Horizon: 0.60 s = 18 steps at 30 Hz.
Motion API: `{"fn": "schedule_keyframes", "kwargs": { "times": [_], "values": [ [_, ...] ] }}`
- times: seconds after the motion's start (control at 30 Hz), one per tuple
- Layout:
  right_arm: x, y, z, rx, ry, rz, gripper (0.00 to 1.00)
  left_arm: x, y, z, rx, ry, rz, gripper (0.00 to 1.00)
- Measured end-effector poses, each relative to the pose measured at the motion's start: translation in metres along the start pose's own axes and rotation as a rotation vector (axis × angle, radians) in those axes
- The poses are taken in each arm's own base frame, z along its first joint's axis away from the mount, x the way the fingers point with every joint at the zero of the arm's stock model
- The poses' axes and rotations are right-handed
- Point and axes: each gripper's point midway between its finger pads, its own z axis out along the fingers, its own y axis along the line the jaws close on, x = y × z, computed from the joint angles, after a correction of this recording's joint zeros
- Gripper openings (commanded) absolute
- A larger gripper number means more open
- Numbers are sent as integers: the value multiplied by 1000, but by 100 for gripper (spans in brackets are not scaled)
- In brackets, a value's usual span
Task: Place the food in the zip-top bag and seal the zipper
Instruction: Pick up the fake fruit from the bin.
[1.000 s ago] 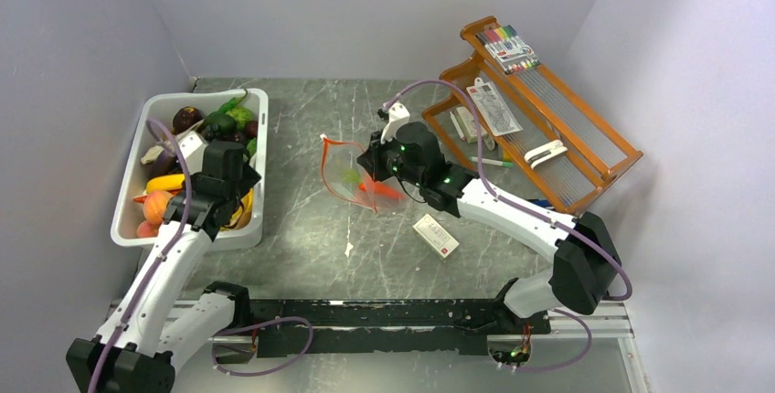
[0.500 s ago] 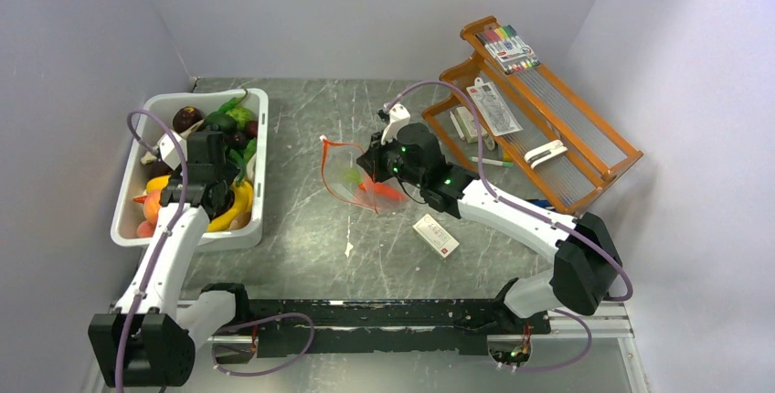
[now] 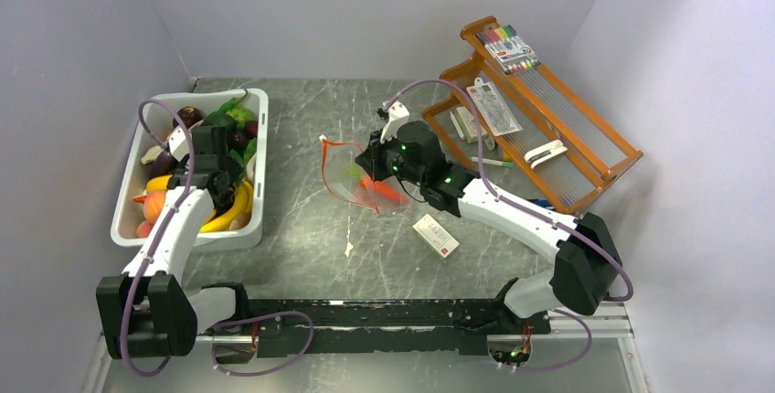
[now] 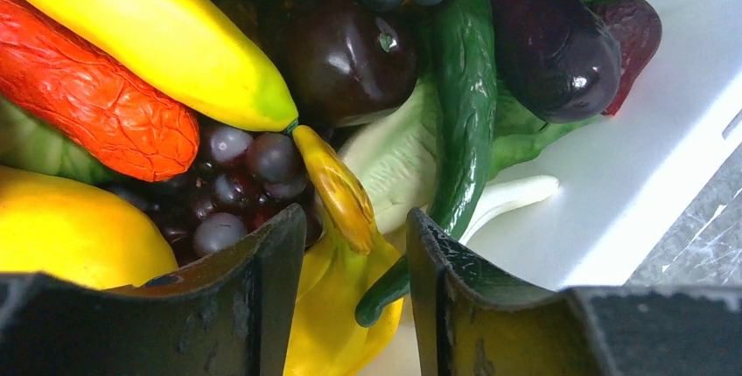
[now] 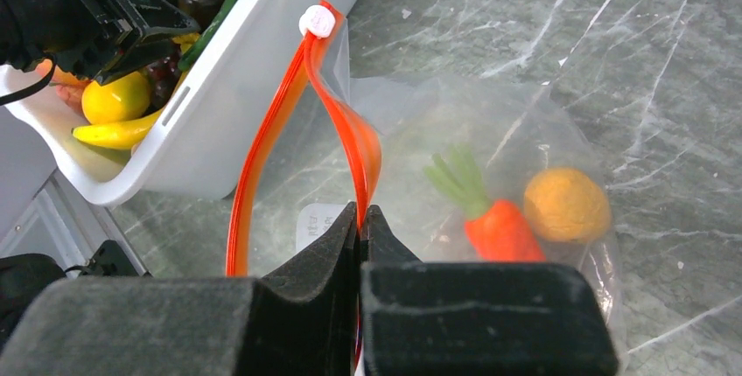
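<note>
Plain grey walls close in a grey marbled table [image 3: 302, 228], and the white tub [image 5: 262, 87] stands at its left side. Just right of the tub lies the zip-top bag [image 5: 490, 131], its mouth open toward the tub, with a carrot [image 5: 499, 227] and a round orange fruit [image 5: 567, 204] inside. The right gripper [image 5: 360, 219] is closed tight on the zipper [image 5: 262, 149] and holds that edge up. Inside the tub, the left gripper [image 4: 354, 223] has its jaws partly apart around a yellow banana [image 4: 337, 188]; I cannot tell if they press it. Most food lies in the tub, so I judge the filling is near its beginning, and the sealing is not yet done. Farther right of the tub are a small box [image 3: 436, 235] and a wooden rack [image 3: 594, 169].
</note>
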Motion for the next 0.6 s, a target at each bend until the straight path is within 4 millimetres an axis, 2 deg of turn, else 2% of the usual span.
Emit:
{"fn": "schedule_keyframes", "kwargs": {
  "times": [0.33,0.47,0.6],
  "values": [
    [-1,2,0,-7,2,0,0,0,1,2,-15,-4,-23,38],
    [-2,2,-1,-7,2,0,0,-1,4,2,-26,-14,-45,27],
    [-3,3,0,-7,4,-4,0,0,5,1,-24,-17,-62,9]
  ]
}}
